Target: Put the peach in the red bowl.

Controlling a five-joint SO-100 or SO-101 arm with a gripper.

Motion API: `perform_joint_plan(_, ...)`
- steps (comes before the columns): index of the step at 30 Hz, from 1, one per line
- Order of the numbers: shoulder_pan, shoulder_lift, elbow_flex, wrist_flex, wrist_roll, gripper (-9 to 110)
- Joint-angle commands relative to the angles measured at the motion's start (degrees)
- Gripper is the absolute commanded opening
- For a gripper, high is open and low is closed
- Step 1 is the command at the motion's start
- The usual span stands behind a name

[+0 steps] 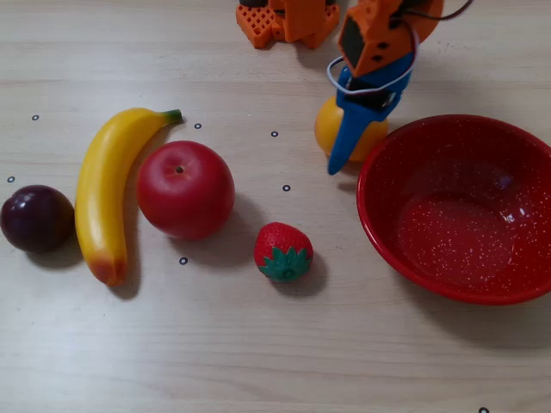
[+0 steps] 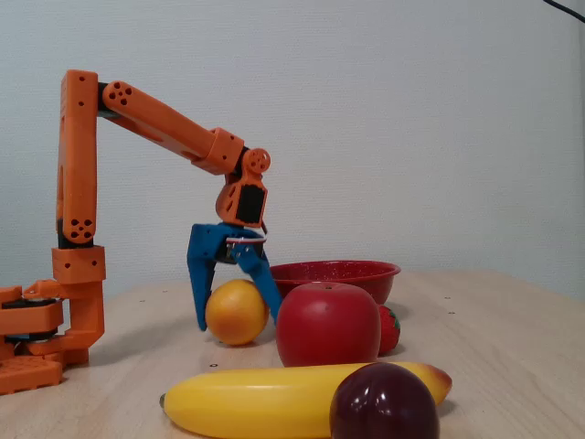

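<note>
The blue jaws [image 2: 239, 323] are straddling the small round yellow-orange plastic peach [image 2: 237, 312], spread wide, not yet gripping; it's sitting on the pale wooden surface [image 1: 258, 344] just beside the glossy speckled red bowl [image 1: 458, 206].

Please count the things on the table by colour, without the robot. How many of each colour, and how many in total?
Red: 3 (round red apple, small red strawberry with green leaves, large glossy red speckled bowl)
Yellow: 1 (long yellow banana)
Yellow-orange: 1 (small round yellow-orange peach)
Dark purple: 1 (round dark purple plum)
Total: 6
</note>
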Motion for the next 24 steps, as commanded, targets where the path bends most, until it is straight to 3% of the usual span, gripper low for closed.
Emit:
perform_joint_plan(1, -1.23, 1.58, -0.88, -1.23, 0.97, 47)
perform_joint_plan(8, -1.23, 1.49, -0.53, -2.55, 1.49, 47)
perform_joint_plan(12, -1.41, 1.93, -0.44, -2.55, 1.67, 40)
perform_joint_plan(19, -2.81, 2.64, -0.18, -0.97, 2.20, 3)
perform_joint_plan(24, -4.22, 3.87, 1.58, 0.70, 1.76, 0)
